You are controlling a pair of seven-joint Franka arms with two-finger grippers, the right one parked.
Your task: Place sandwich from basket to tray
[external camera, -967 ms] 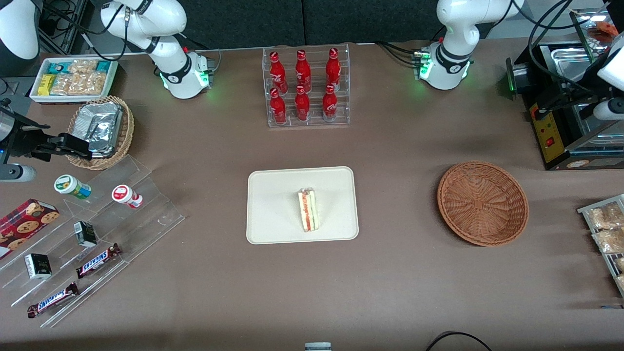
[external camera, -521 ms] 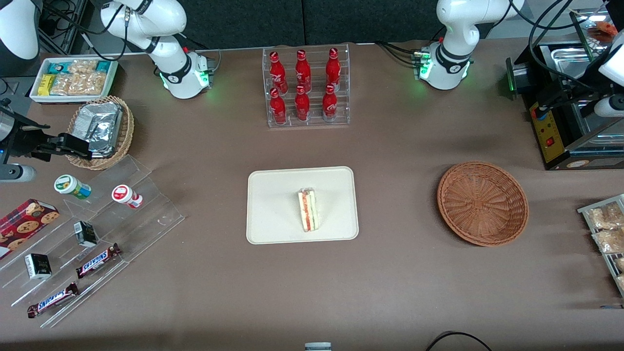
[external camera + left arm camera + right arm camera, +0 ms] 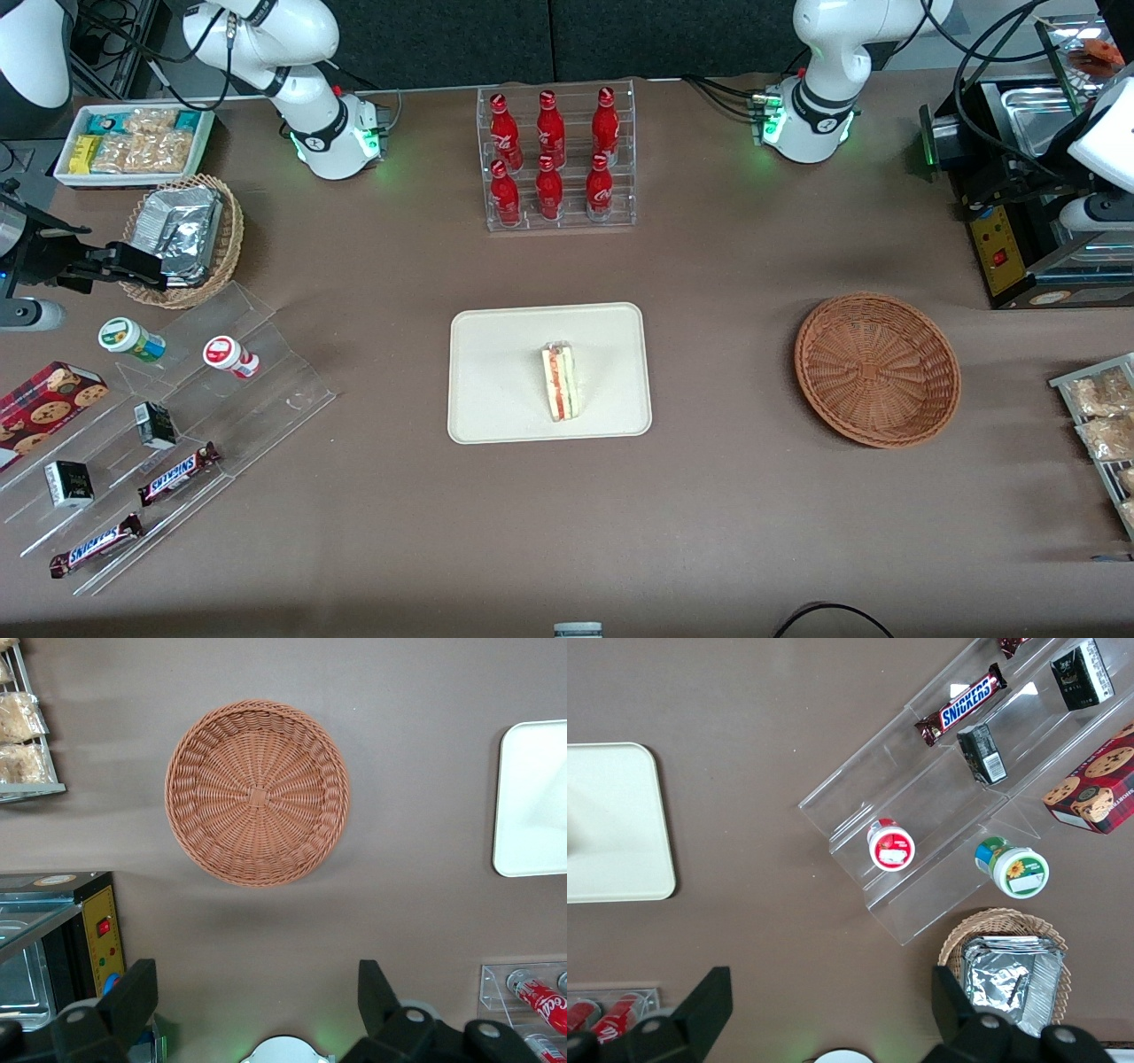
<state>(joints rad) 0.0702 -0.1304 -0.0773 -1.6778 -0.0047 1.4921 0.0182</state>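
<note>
Our gripper (image 3: 252,1014) is spread wide, with nothing between its two dark fingers (image 3: 133,997), and it hangs high above the table, over the strip of brown surface between the basket (image 3: 256,793) and the base of the working arm. The sandwich (image 3: 560,382) is well apart from it: it lies on the tray (image 3: 496,354), a little off the middle of the tray toward the basket, resting on its side so that we see the red and green layers between the pale bread. We take the tray as our landmark. The basket (image 3: 877,369) stands toward the working arm's end of the table from the tray, not touching it, and we see only its woven bottom inside. In the left wrist view only one rounded edge of the tray (image 3: 532,797) shows, and the sandwich is out of that view. The rack of red bottles (image 3: 556,158) stands farther from the front camera than the tray. The clear stepped shelf (image 3: 190,416) with chocolate bars and small cups is toward the parked arm's end from the tray, and the tan basket with foil packets (image 3: 184,237) lies near that shelf, farther from the front camera.
</note>
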